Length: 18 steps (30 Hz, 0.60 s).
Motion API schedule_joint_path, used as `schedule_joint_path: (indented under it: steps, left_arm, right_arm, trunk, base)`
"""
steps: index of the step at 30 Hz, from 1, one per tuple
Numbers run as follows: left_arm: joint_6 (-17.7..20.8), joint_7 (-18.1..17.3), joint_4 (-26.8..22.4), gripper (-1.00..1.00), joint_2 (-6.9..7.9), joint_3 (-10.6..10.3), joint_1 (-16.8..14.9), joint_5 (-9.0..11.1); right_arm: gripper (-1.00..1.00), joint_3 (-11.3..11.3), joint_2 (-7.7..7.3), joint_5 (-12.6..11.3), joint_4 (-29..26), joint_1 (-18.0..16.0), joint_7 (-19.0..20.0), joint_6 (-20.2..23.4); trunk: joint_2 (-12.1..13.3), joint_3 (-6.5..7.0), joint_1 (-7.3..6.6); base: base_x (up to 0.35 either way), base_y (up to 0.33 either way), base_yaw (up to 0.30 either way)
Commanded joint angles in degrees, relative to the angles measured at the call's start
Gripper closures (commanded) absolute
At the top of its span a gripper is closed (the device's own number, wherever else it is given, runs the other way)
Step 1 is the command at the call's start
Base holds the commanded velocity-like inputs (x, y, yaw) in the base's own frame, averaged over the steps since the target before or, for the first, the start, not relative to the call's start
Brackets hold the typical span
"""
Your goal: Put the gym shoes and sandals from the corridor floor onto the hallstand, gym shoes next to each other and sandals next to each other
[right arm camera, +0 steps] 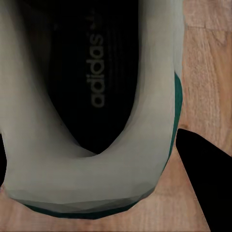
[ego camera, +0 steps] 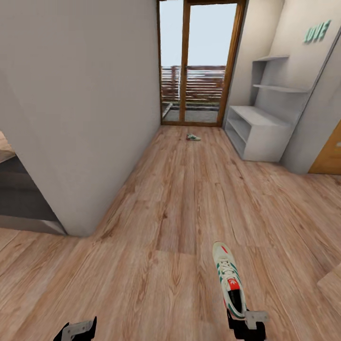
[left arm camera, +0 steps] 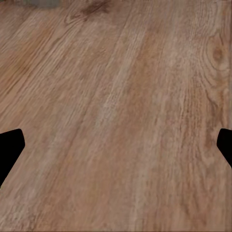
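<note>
- I am holding one shoe (ego camera: 229,279) by its heel in the right gripper (ego camera: 246,323), toe forward, fingers (right arm camera: 203,169) clamped on the heel rim, for carrying toward the rack (ego camera: 258,128).
- I am keeping the left gripper (ego camera: 76,330) free, fingers spread wide over floor (left arm camera: 116,96).
- The second shoe (ego camera: 193,137) is lying ahead, near the glass door.

Head camera: high, facing down the corridor floor (ego camera: 180,199). Wrist cameras: close above the floor; right one shares the near gym shoe (ego camera: 229,279) with head
</note>
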Motion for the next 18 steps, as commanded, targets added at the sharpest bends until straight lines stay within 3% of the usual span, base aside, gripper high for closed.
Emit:
schedule_joint_path:
  steps: [1, 18]
  left_arm:
    - [-0.12, -0.37, 0.04, -1.0, 0.0, 0.03, -0.03, 0.54]
    - [-0.17, -0.37, 0.04, -1.0, 0.0, 0.03, -0.03, 0.54]
  right_arm:
    - [1.0, -0.4, -0.02, 0.62, 0.04, -0.04, -0.21, -0.17]
    - [1.0, -0.32, -0.07, 0.75, 0.13, -0.04, -0.06, -0.17]
  trunk:
    - [-0.02, -0.05, 0.02]
    - [-0.02, -0.05, 0.02]
  base:
    - [0.336, 0.0, -0.003]
    - [0.336, 0.0, 0.0]
